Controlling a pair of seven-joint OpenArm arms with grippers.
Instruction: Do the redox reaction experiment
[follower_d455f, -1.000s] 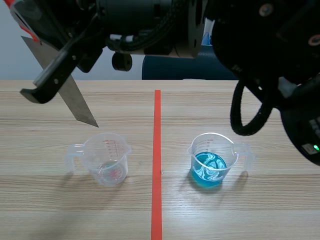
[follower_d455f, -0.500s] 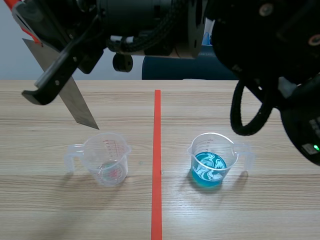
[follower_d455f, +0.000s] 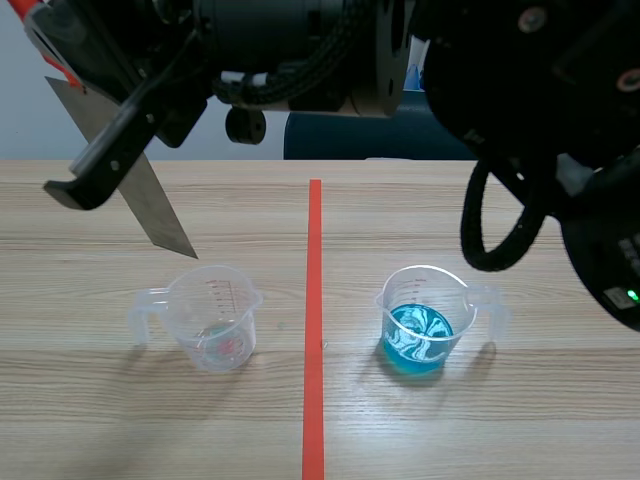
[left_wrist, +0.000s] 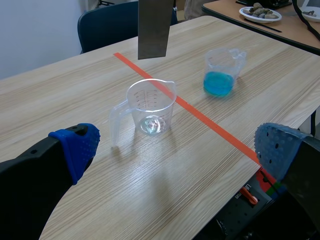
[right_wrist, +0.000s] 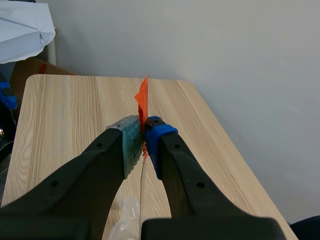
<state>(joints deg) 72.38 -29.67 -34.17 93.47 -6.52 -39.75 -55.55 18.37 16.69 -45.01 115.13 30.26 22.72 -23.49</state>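
The right end effector (right_wrist: 142, 137) has its 2 fingers closed tight on the orange-taped top of a thin grey metal strip (follower_d455f: 158, 218). Its arm reaches across the top of the scene to the left side, so the strip hangs in the air, touching nothing on the desk (follower_d455f: 500, 430). Holding it by the taped end probably keeps the bare metal free for dipping.

The strip's long axis is mostly upright. In the scene view it leans, with the gripped end up and to the far left and the free end pointing down and to the right. That lower end is just above the far rim of the clear cup (follower_d455f: 215, 320), apart from it. I cannot tell whether it is squarely over the mouth.

The clear cup stands left of the red tape line (follower_d455f: 313, 300), handle pointing left, and looks nearly empty. The cup of blue liquid (follower_d455f: 420, 325) stands right of the line, handle pointing right. The 2 cups are well apart, likely so each can be reached on its own.

The left end effector (left_wrist: 175, 150) is wide open and holds nothing, raised over the left of the desk.
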